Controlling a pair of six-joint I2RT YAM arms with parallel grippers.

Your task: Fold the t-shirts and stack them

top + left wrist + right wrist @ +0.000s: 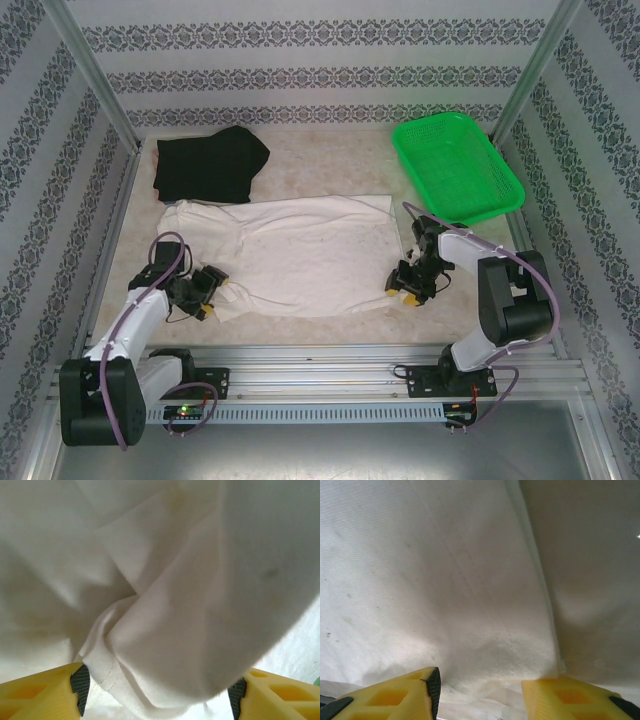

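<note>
Two t-shirts lie on a pale, mottled cream table (330, 160). It is closed in on three sides by walls (300, 70) papered in grey floral stripes, with aluminium posts (95, 90) at the corners and a slotted metal rail (320, 360) along the 6 o'clock edge.

The white t-shirt (300, 250) is spread across the middle, its long axis running from 9 to 3 o'clock. Its straight stitched edge faces 3 o'clock and its rumpled, narrower end lies toward 9 o'clock; where the neck lies I cannot tell. The black t-shirt (210, 165) sits loosely folded at 11 o'clock, just beyond the white one's far edge. A green mesh basket (440, 122) stands at 2 o'clock.

The left gripper (207, 300) (160, 685) is at the white shirt's 8 o'clock corner, jaws spread wide astride a bunched fold. The right gripper (403, 288) (480, 680) is low at the 4 o'clock corner, jaws parted on either side of the hem and grasping nothing.
</note>
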